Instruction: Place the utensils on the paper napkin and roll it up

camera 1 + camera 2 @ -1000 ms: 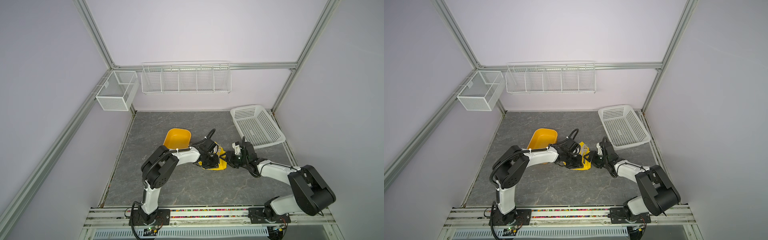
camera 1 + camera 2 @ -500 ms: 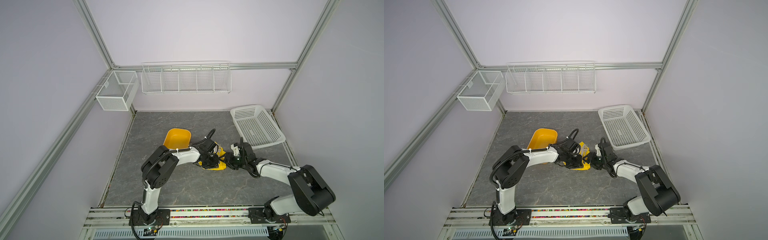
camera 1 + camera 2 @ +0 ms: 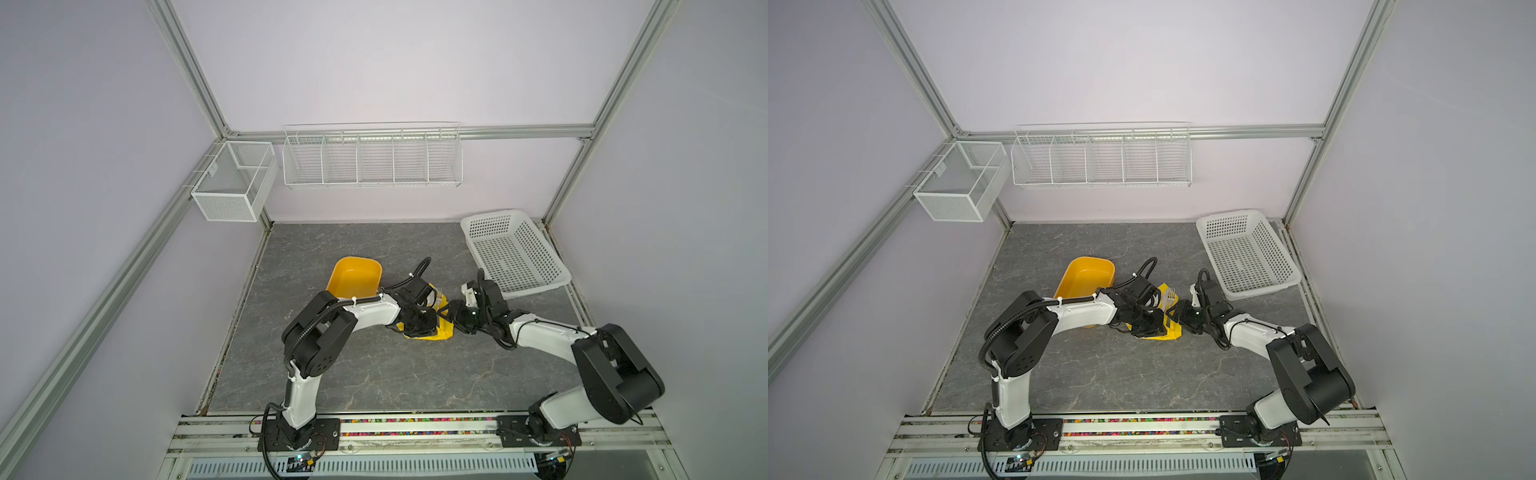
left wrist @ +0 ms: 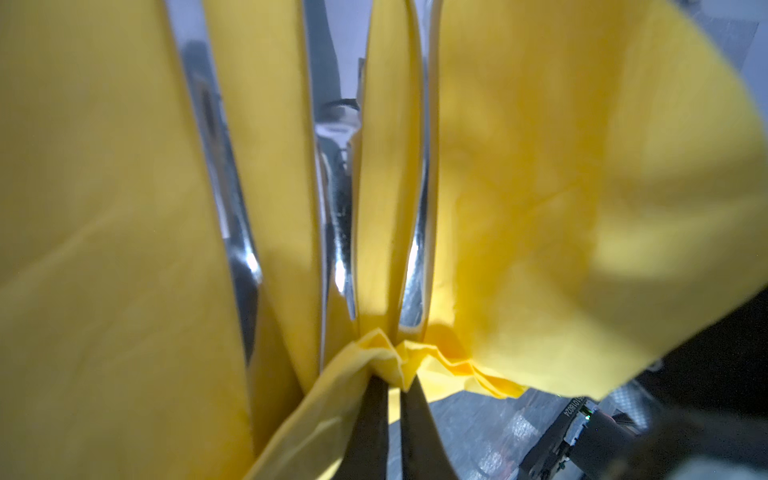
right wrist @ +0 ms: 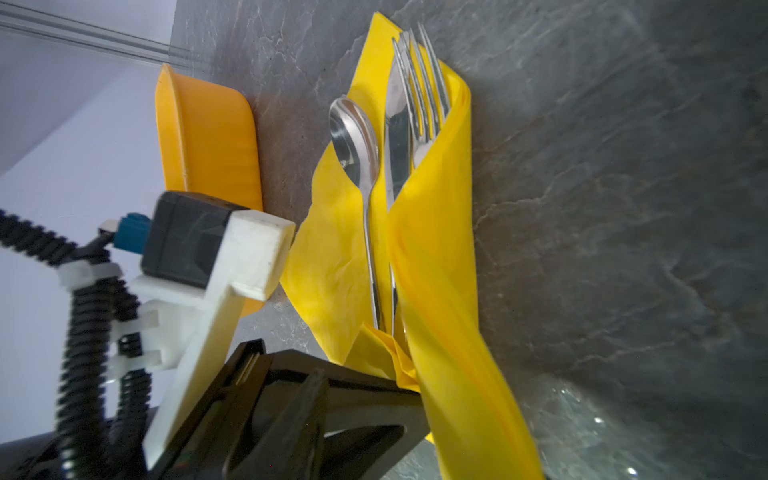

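- At mid-desk (image 3: 374,374), shiny silver metal utensils (image 5: 395,145) lie on a thin yellow paper napkin (image 5: 436,249).
- Left gripper (image 4: 394,395) pinches its crumpled edge.
- Right gripper (image 3: 451,311): I cannot tell its state.

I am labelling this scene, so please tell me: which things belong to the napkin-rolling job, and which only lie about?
Job: paper napkin, utensils, left gripper pinching it.
Idle: yellow tub, white basket, wire rack, mesh box.
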